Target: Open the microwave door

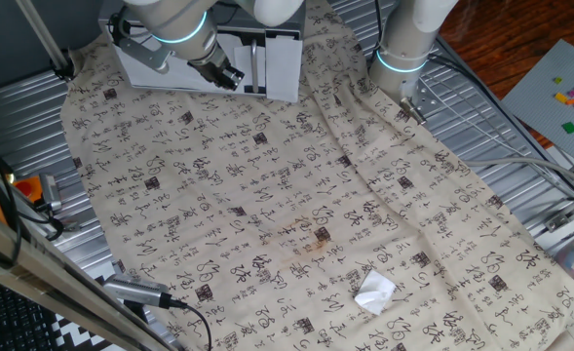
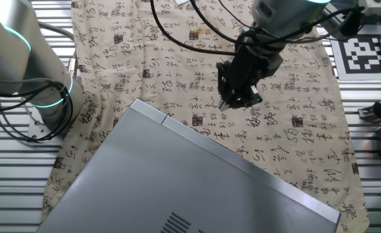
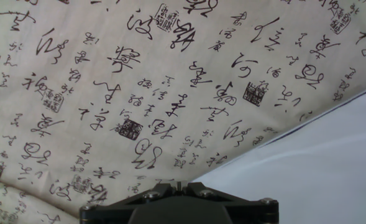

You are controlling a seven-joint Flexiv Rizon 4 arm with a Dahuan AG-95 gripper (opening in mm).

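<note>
The claw (image 2: 240,98) hangs well above the calligraphy-printed cloth (image 1: 296,214), its dark fingers close together with nothing between them, though whether they are fully clenched I cannot tell. The microwave (image 1: 282,63) sits just beside the claw, at the cloth's far edge in one fixed view. Its door (image 1: 223,51) lies shut, right behind the fingertips.

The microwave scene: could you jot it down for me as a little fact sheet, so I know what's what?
Surface: table under a cloth printed with black characters
Microwave: at the far edge, door looks shut
Gripper: in front of the microwave, jaw state unclear
Other item: crumpled white paper near the front
</note>
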